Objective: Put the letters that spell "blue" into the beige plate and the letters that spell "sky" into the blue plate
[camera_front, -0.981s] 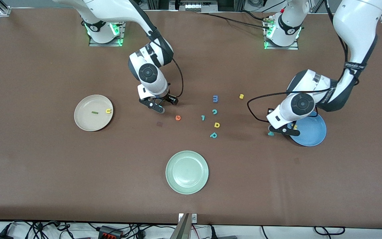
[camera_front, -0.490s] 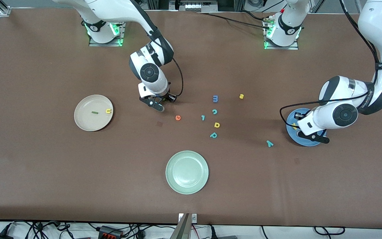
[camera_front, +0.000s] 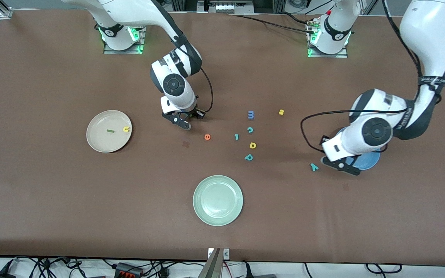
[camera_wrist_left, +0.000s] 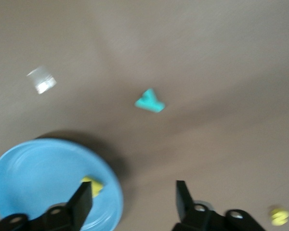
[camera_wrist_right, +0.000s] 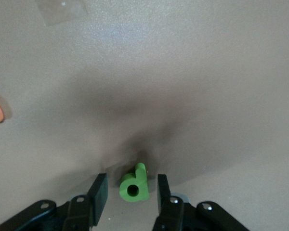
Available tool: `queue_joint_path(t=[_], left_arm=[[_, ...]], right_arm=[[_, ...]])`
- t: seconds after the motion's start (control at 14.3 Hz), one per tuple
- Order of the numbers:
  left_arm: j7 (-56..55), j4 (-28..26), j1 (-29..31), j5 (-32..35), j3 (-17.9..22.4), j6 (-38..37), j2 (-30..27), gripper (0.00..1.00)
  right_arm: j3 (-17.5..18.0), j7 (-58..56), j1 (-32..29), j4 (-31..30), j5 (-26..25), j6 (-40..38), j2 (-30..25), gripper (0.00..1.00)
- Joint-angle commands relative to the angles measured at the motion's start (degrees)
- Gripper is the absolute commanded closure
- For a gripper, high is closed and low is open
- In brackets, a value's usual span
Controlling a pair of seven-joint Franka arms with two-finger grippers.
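My right gripper (camera_front: 184, 122) is low over the table, open, with the green d (camera_wrist_right: 134, 184) lying between its fingers (camera_wrist_right: 100, 192) and a gap on each side. The orange e (camera_front: 207, 136) lies nearby. The beige plate (camera_front: 101, 141) holds the yellow u (camera_front: 126, 129) and the dark green l (camera_front: 110, 131). My left gripper (camera_front: 340, 165) hangs open and empty over the blue plate's (camera_front: 370, 161) edge; a yellow letter (camera_wrist_left: 94, 185) lies in that plate. The teal y (camera_front: 314, 166) rests on the table beside it. The yellow s (camera_front: 281, 112) lies farther from the camera.
A pale green plate (camera_front: 218, 200) sits near the table's front edge. Loose letters lie mid-table: a blue m (camera_front: 250, 114), a teal c (camera_front: 250, 130), a teal hooked one (camera_front: 236, 136), a yellow loop-and-stem (camera_front: 252, 145) and a teal loop-and-stem (camera_front: 248, 157).
The left gripper opened; the teal y now lies on the table beside the blue plate. The left arm swung out over the plate and back. The right gripper's fingers narrowed around the green d.
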Motion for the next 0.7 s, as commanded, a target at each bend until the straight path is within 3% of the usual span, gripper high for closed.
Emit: queue_joint_path(t=[0.0,0.28,0.42,0.63], left_arm=[[-10.2,3.9,-1.8,0.9,0.5,4.0,5.8,0.00],[-13.8,4.6,-3.1,3.6,5.2,12.9,11.0,0.00],[-13.7,4.4,-3.2,7.8,5.7,13.1,11.3,0.00],[-14.1,4.3,-4.8,7.7,5.6,13.5,12.8,0.00]], right_arm=[[-0.3,0.7,0.4,-0.6,0.9,0.6,-0.1,0.52],[-0.3,0.6,0.4,-0.7,0.9,0.5,0.1,0.63],[-0.3,0.7,0.5,-0.7,0.9,0.5,0.2,0.66],[-0.3,0.6,0.6,-0.7,0.9,0.5,0.4,0.73]])
